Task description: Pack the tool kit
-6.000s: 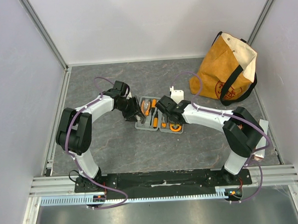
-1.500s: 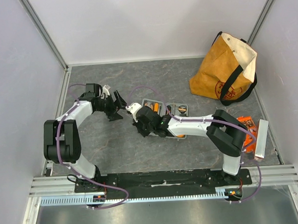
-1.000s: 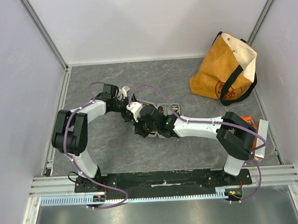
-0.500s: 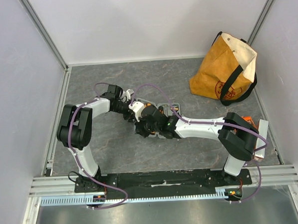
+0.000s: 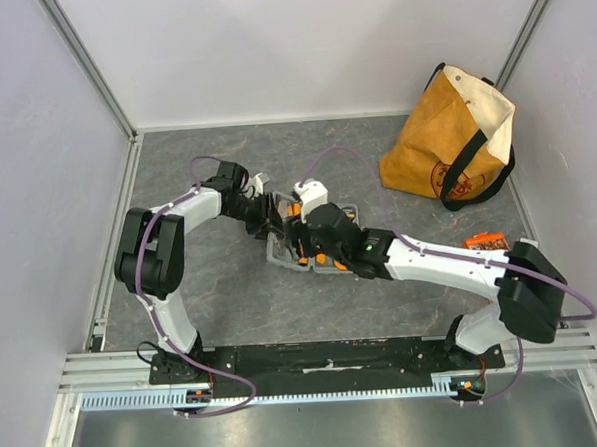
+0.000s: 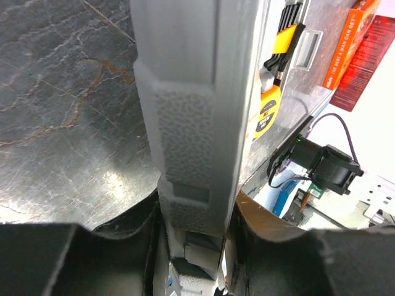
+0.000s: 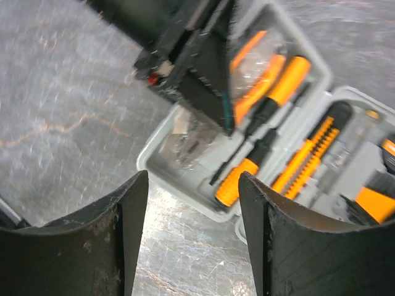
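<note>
The tool kit [image 5: 287, 242] lies open on the tabletop [image 5: 232, 287], well apart from the tan bag [image 5: 445, 146] on the side toward the right arm, with orange-handled screwdrivers [image 7: 271, 132] seated in its slots. The left tool [image 6: 194, 213] is clamped on the case's edge wall farthest from the bag, apparently to steady that half or swing it closed. The right tool [image 7: 192, 191] hovers above the tray, fingers apart and holding nothing, probably to leave the case free to fold.
</note>
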Robot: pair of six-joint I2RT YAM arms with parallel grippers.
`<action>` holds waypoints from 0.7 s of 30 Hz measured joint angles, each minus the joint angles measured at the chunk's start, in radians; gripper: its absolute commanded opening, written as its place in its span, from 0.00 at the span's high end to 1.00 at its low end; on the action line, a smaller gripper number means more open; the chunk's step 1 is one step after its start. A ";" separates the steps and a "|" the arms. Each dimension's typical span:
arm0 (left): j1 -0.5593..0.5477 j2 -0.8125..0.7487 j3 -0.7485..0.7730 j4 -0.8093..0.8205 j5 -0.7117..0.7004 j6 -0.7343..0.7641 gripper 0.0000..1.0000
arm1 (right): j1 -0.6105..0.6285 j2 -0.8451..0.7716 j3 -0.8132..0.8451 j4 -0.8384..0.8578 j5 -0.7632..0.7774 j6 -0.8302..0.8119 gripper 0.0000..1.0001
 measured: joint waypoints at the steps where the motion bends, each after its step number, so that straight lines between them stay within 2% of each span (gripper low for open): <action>1: 0.000 0.000 0.009 -0.011 -0.009 0.004 0.98 | -0.005 -0.021 0.000 -0.018 0.032 0.023 0.41; 3: 0.000 0.000 0.031 -0.038 -0.033 0.011 0.98 | -0.028 -0.054 -0.002 -0.058 0.092 0.077 0.48; 6: 0.000 0.000 0.075 -0.093 -0.077 0.029 0.98 | -0.090 -0.076 -0.023 -0.119 0.165 0.170 0.52; 14: 0.000 0.000 0.191 -0.233 -0.214 0.088 0.96 | -0.304 -0.079 -0.101 -0.285 0.222 0.361 0.55; 21: -0.005 0.000 0.249 -0.314 -0.314 0.108 0.92 | -0.332 0.055 -0.101 -0.318 0.204 0.413 0.60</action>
